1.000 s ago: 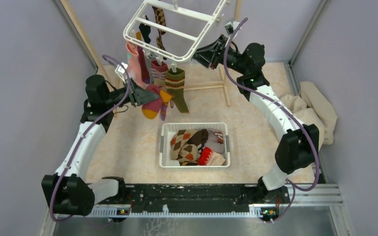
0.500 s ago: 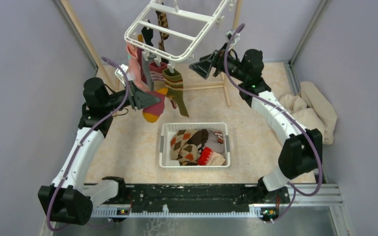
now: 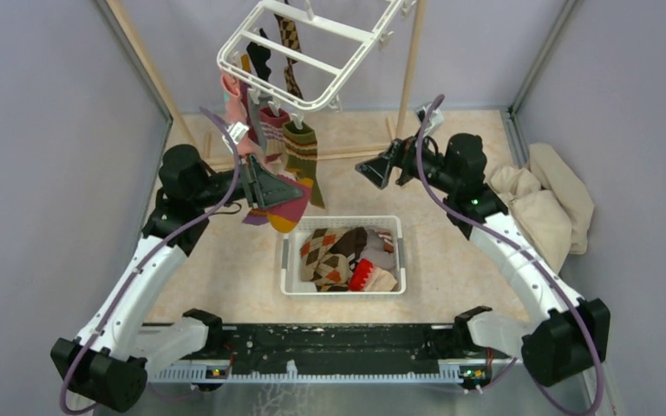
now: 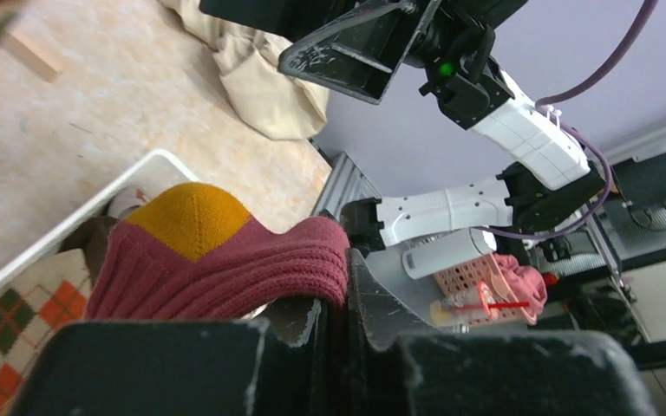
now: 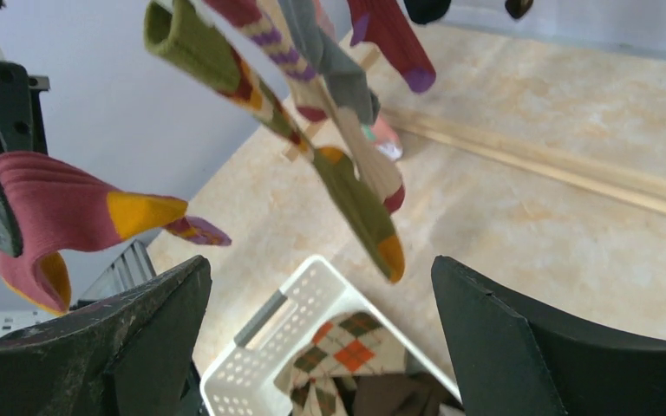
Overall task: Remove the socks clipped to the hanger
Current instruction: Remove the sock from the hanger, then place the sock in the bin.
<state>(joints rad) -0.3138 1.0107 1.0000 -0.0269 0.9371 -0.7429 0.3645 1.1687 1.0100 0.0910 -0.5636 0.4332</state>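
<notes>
The white hanger [image 3: 312, 54] hangs tilted at the top, with several socks [image 3: 299, 152] clipped along its near rim: pink, grey, maroon-striped and olive-striped. A black sock and an argyle one hang further back. My left gripper [image 3: 291, 189] is below the hanger, just left of the basket's far corner, shut on a maroon sock [image 3: 288, 213] with orange patches. That sock [image 4: 217, 260] droops from the shut left gripper [image 4: 344, 290], apart from the hanger. My right gripper [image 3: 369, 171] is open and holds nothing, to the right of the hanging socks. In its own view the olive-striped sock [image 5: 312, 147] dangles ahead of the wide-open right gripper [image 5: 321, 334].
A white slotted basket [image 3: 343, 220] on the floor between the arms holds argyle, brown and red socks; its corner [image 5: 260, 364] lies under the right gripper. A beige cloth heap [image 3: 548, 204] lies at the right wall. Wooden rack poles [image 3: 410, 78] stand behind the hanger.
My right gripper let go of the hanger's rim, opened wide and dropped back toward the basket's right. My left gripper carried the maroon sock right, toward the basket.
</notes>
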